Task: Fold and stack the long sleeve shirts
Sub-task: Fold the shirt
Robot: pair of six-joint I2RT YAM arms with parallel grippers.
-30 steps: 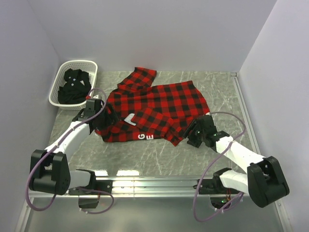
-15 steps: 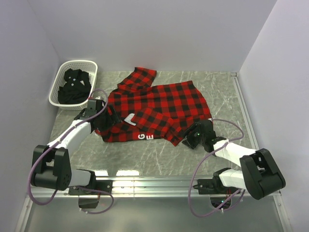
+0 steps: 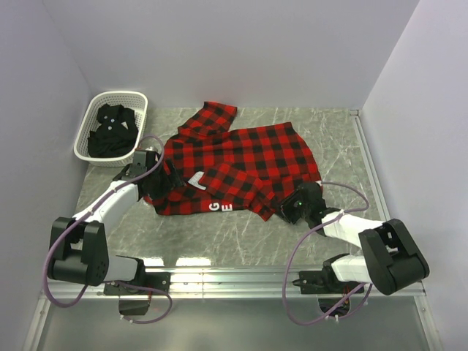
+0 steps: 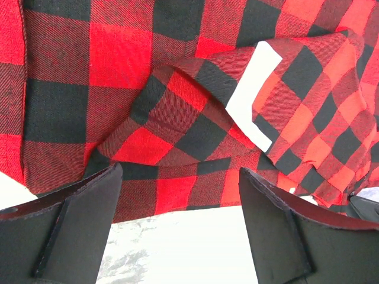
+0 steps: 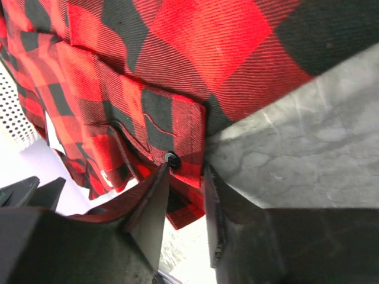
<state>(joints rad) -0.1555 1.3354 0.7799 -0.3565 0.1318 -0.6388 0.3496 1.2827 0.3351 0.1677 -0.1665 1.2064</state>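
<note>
The red-and-black flannel shirt (image 3: 241,164) lies spread across the middle of the marble table (image 3: 241,234), one sleeve reaching toward the back. The plain black shirt (image 3: 110,131) is bundled inside the white basket (image 3: 117,95). My left gripper (image 3: 157,179) sits low at the flannel's left edge, open, its jaws straddling the hem (image 4: 177,195) over bare table. My right gripper (image 3: 289,208) is at the flannel's front right corner. In the right wrist view its fingers have narrowed onto a buttoned cuff (image 5: 177,136), with the black button (image 5: 172,158) against one finger.
The basket stands at the back left corner against the wall. White letters (image 3: 219,208) show on the flannel's front edge and a white patch (image 4: 251,97) near a folded flap. Walls enclose the table on three sides; a metal rail (image 3: 234,274) runs along the near edge.
The right gripper slid a little left and lower at the flannel's front right corner, and its jaws narrowed onto the cuff. The left gripper stayed open and barely moved.
</note>
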